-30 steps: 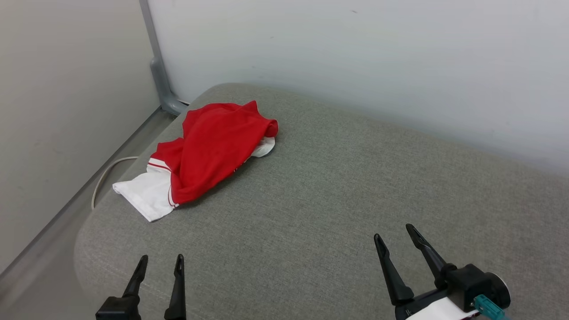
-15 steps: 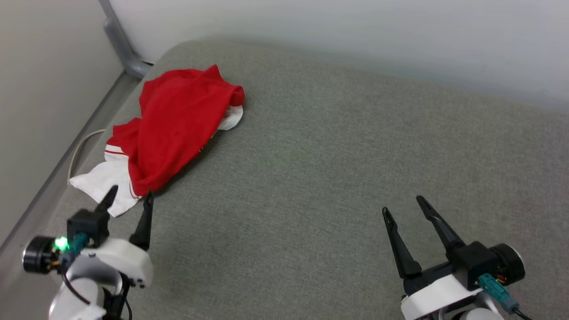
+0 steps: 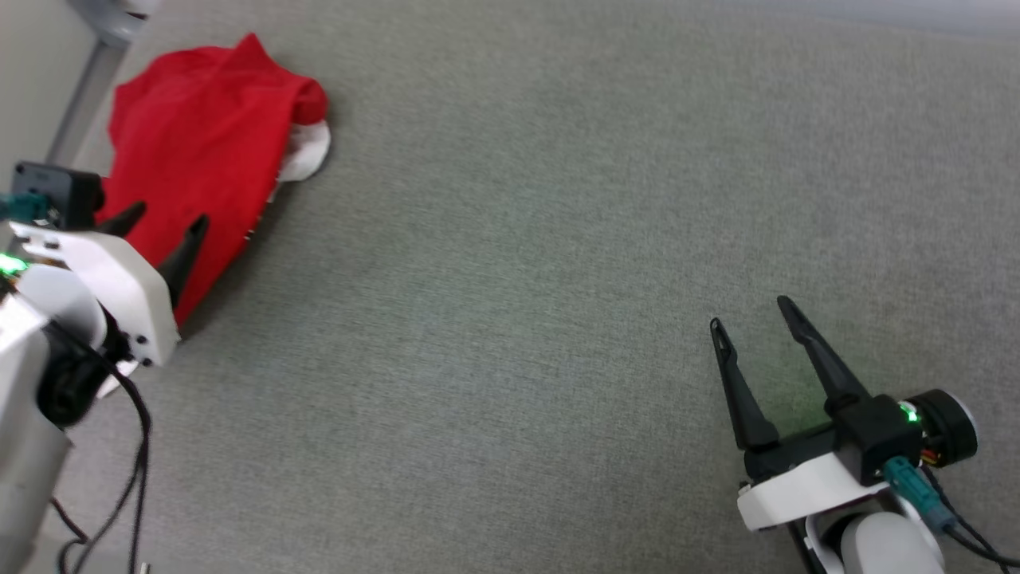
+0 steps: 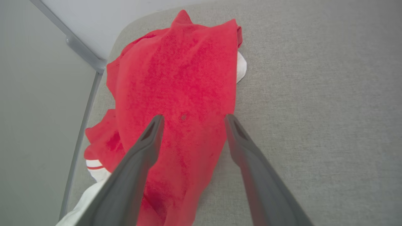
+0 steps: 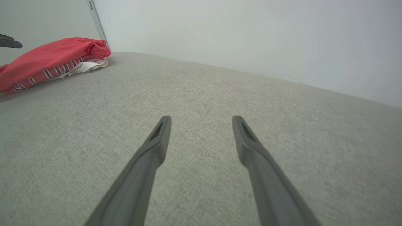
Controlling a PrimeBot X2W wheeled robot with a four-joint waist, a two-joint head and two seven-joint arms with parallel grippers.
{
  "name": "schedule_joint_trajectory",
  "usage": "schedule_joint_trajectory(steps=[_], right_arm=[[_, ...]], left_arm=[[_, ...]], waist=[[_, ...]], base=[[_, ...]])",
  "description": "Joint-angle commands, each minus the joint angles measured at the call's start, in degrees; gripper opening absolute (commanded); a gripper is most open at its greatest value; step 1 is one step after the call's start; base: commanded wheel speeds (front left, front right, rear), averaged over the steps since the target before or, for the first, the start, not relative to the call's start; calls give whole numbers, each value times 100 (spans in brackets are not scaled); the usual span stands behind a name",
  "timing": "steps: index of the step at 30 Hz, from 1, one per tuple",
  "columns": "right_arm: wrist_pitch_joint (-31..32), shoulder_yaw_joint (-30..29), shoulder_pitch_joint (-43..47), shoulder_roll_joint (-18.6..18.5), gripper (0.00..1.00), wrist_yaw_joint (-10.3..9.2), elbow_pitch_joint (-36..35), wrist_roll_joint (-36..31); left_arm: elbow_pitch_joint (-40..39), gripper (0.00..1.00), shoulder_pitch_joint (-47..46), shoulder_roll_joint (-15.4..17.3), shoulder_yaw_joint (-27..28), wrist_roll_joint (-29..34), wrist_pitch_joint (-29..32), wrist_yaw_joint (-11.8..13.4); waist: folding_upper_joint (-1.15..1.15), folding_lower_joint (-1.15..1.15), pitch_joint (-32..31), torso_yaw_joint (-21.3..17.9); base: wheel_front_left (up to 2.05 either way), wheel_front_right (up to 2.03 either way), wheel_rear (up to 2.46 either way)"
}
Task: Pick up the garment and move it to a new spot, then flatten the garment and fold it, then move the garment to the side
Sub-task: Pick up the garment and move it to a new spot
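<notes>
A broad padded surface (image 3: 510,279), covered in a grey-green woven cloth with a fine, even grain, runs from near to far and out to the right. Its far left corner is rounded. Behind it stands a plain far wall (image 5: 251,37), pale and nearly white (a faint bluish cast, no marks legible). On the left rises a left wall (image 4: 31,125), a shade duller and greyer. A slim grey post (image 4: 81,50) runs up the corner where the two walls meet, and a thin grey rail (image 4: 77,150) runs along the foot of the left wall, just beside the surface's edge. The light is soft and even, with only faint shadows.
</notes>
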Motion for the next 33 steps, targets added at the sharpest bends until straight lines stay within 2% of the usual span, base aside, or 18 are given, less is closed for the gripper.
schedule_joint_trajectory(steps=[1, 8, 16, 17, 18, 19, 25, 33], right_arm=[[-14, -50, -121, 1, 100, -6, -72, 1], [-14, -136, -220, 1, 100, -6, -236, -101], [-14, -118, -201, 1, 100, -6, -290, -130], [-14, -128, -185, 1, 100, -6, -285, -132], [-14, -143, -173, 1, 100, -6, -274, -138], [-14, -156, -172, 1, 100, -6, -258, -150], [-14, -152, -204, 1, 100, -6, -160, -137], [-14, -93, -98, 1, 100, -6, 29, 89]], left_arm=[[88, 100, -239, 203, -196, -196, 173, 8], [496, 100, -829, 530, -937, -1222, 772, 8], [1146, 100, -1000, 479, -1621, -1775, 766, 8], [1232, 69, -997, 448, -1679, -1841, 741, 8], [1290, 11, -1001, 427, -1721, -1900, 698, 9], [1360, 0, -1028, 424, -1753, -1942, 618, 8], [1689, 0, -1236, 557, -1951, -1932, -153, 8], [2058, 0, -1364, 675, -1878, -1851, -1561, 7]], waist=[[0, -1, 331, -221], [0, -1, 759, -377], [0, -1, 871, -447], [0, -1, 861, -441], [0, -1, 851, -433], [0, -1, 835, -419], [0, -1, 578, -345], [0, -1, -124, -393]], base=[[0, 0, 0], [0, 0, 0], [0, 0, 0], [0, 0, 0], [0, 0, 0], [0, 0, 0], [0, 0, 0], [0, 0, 0]])
